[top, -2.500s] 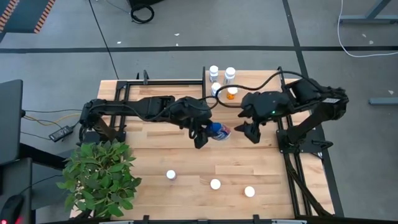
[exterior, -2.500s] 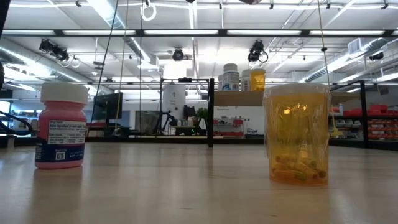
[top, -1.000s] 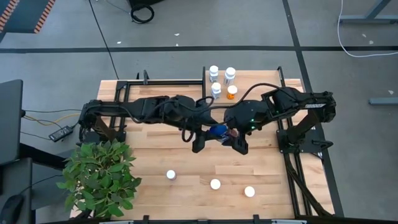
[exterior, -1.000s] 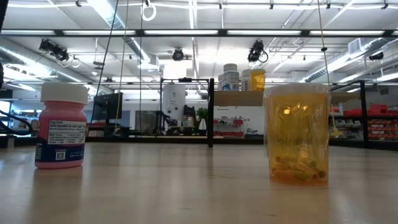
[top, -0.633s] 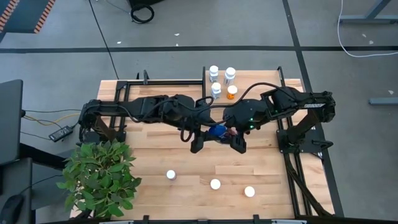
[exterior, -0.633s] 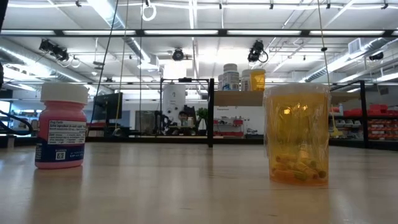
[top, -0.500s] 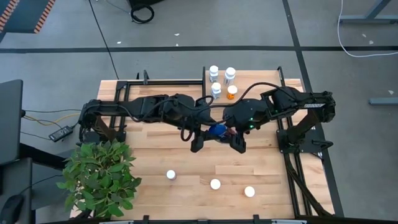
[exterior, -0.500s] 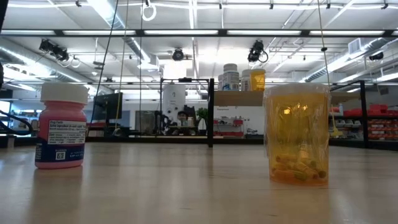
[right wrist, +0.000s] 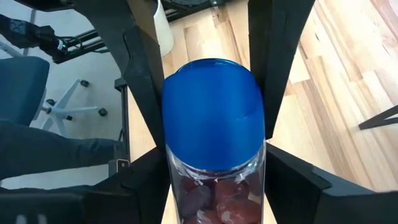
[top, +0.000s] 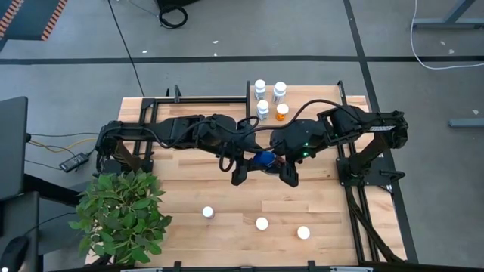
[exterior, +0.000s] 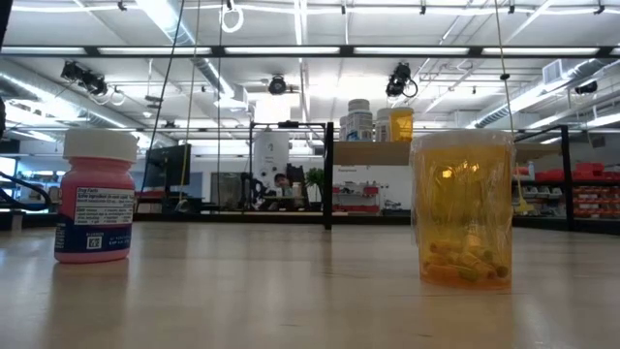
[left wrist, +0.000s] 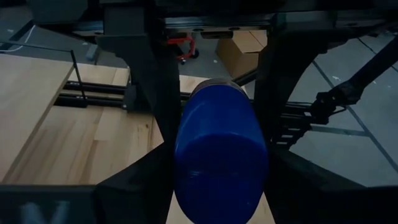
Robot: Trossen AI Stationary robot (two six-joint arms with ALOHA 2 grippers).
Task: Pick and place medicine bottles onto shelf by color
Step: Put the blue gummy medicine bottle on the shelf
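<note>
A squat blue bottle (top: 264, 159) with a clear body of reddish pills (right wrist: 214, 199) hangs above mid-table between both arms. My left gripper (top: 252, 162) is shut on it from the left, with the blue end (left wrist: 221, 155) filling its wrist view. My right gripper (top: 278, 163) is shut on it from the right. The shelf (top: 311, 98) at the far edge carries three white bottles (top: 279, 91) and an orange one (top: 282, 112). Three white-capped bottles (top: 262, 224) stand near the near edge, including a pink one (exterior: 95, 199) and an orange one (exterior: 462, 208). My left gripper pinches the bottle's blue cap end (left wrist: 186, 124) between its two fingers (left wrist: 152, 93), coming from the table's left, along the bottle. The bottle lies on its side, lifted clear of the table. My right gripper has a finger (right wrist: 144, 68) on each side of the blue cap (right wrist: 211, 112), coming from the table's right, along the bottle. The clear body (right wrist: 214, 186) reaches back between its fingers.
A green leafy plant (top: 125, 215) fills the near left corner. Black rails (top: 249, 98) edge the shelf and frame the table's far left. The right arm's base (top: 370, 162) stands at the right edge. Bare wood lies between the arms and the near bottles.
My right gripper has edged a little toward the table's left, closer along the blue bottle. The bottle and my left gripper have risen a little above the table.
</note>
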